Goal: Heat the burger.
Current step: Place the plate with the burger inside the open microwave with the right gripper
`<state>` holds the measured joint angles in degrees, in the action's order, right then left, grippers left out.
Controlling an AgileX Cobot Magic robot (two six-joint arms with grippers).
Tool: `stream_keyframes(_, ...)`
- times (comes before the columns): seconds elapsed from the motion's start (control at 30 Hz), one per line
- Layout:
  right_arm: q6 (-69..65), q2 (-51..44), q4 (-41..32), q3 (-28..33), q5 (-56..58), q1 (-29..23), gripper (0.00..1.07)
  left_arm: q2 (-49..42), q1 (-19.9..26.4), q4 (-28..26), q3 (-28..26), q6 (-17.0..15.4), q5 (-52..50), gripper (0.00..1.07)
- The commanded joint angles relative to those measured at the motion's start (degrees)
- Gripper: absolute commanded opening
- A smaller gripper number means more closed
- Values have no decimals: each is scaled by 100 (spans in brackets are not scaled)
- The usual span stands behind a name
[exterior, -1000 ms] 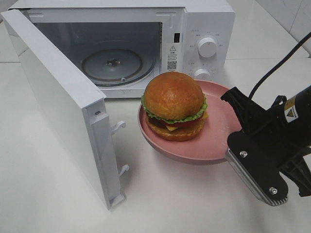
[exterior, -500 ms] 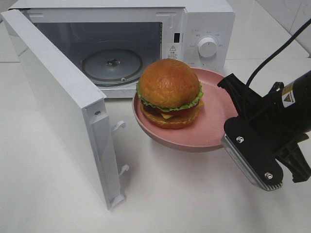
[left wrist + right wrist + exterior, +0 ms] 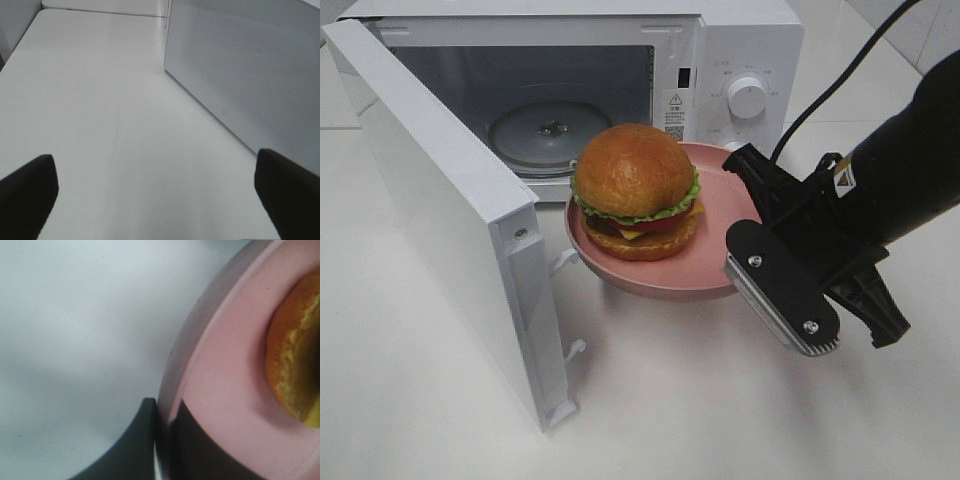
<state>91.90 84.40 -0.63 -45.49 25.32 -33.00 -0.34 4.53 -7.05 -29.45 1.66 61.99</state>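
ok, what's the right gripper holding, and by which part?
The right gripper clamps the pink plate by its rim; the burger sits on the plate.

Exterior high camera looks down on the microwave (image 3: 750, 60). Left wrist faces the adjacent table (image 3: 100, 125). Right wrist, very close, shares the plate (image 3: 220, 390) and burger (image 3: 295, 350) with it.

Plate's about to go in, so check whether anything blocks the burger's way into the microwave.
Nothing visible does. The door stands wide open, the microwave holds only its turntable, and the burger sits on the pink plate before the opening.
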Motion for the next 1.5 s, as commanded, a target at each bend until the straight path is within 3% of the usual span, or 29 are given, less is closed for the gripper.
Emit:
stream_keyframes(0.03,-46,86,-80,-241,-309,-11,0,-80,-23,-46,-6,0,-69,100)
stream_keyframes(0.4,-46,688,-80,-917,-355,-275,0,-80,-23,-46,-6,0,-69,100)
stream_keyframes(1.5,-332,2263,-80,-2899,269,-281,0,-80,-23,-46,-6,0,-69,100)
